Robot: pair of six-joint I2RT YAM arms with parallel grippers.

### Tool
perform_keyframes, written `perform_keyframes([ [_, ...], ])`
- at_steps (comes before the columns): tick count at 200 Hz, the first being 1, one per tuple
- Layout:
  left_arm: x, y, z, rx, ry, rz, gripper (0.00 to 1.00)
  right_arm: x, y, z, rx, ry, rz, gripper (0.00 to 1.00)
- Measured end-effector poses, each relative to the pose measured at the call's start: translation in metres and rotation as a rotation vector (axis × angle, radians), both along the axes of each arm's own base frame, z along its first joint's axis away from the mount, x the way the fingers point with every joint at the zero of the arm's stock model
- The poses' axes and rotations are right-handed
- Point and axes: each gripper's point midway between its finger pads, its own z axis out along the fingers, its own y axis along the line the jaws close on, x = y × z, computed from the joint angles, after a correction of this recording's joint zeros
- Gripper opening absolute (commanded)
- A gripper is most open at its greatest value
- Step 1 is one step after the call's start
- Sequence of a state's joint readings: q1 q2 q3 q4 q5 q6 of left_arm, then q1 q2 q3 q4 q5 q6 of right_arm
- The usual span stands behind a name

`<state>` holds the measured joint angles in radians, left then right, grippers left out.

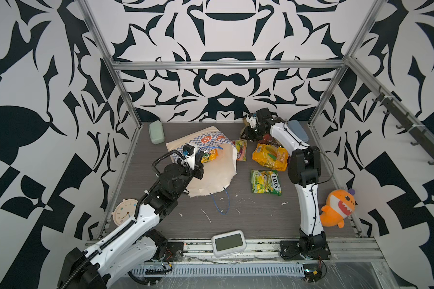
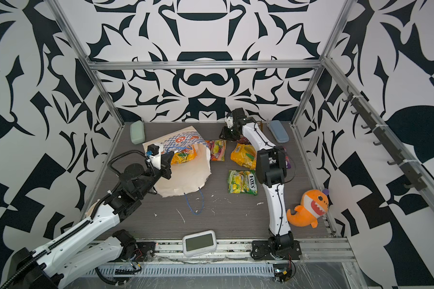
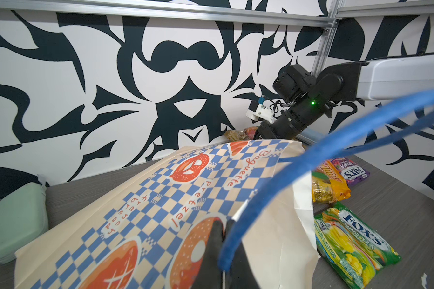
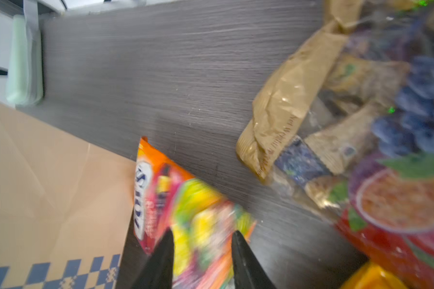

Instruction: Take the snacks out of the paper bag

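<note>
Fingers [image 3: 214, 240] of the left gripper [image 3: 224, 240] are pinching the paper bag [image 3: 161, 195] at its rim by the blue handle [image 3: 336, 140]. The bag is lying on its side on the table [image 1: 248, 217], a yellow packet [image 1: 209, 155] showing in its mouth. Over the orange-pink packet [image 4: 201, 215] lying just beside the bag, the right gripper [image 4: 202, 240] fingers [image 4: 163, 257] are hanging spread.

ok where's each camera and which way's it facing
top views: high at the front, looking down at the table; both arms show
left wrist: behind the left gripper, facing the paper bag and back wall
right wrist: behind the open right gripper, facing an orange-pink packet
shared: green packet, top and left wrist views
</note>
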<state>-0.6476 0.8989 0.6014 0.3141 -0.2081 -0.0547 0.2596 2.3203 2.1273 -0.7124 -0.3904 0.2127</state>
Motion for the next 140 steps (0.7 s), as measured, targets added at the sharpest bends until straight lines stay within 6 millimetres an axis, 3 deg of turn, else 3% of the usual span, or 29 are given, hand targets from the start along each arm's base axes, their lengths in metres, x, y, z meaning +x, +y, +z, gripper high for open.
perform_keyframes([
  [25,0.001,-0.002,-0.003,0.005,0.008,-0.006,0.0,-0.014,-0.007,0.029,-0.006,-0.042,-0.022,0.42],
  [43,0.002,-0.004,-0.008,0.015,0.023,-0.012,0.0,-0.048,-0.009,0.062,0.028,-0.117,-0.047,0.38],
  [66,0.004,-0.007,-0.012,0.02,0.035,-0.015,0.0,-0.121,0.011,0.119,0.095,-0.342,-0.038,0.32],
  [87,0.004,-0.007,-0.011,0.019,0.035,-0.016,0.0,-0.202,0.061,0.153,0.228,-0.572,0.078,0.33],
  [98,0.004,-0.007,-0.01,0.017,0.034,-0.019,0.0,-0.244,0.089,0.147,0.299,-0.641,0.163,0.33],
  [111,0.004,-0.008,-0.007,0.014,0.032,-0.022,0.0,-0.272,0.108,0.128,0.341,-0.684,0.215,0.33],
  [140,0.004,-0.009,-0.004,0.01,0.037,-0.029,0.0,-0.295,0.147,0.052,0.245,-0.657,0.308,0.37],
])
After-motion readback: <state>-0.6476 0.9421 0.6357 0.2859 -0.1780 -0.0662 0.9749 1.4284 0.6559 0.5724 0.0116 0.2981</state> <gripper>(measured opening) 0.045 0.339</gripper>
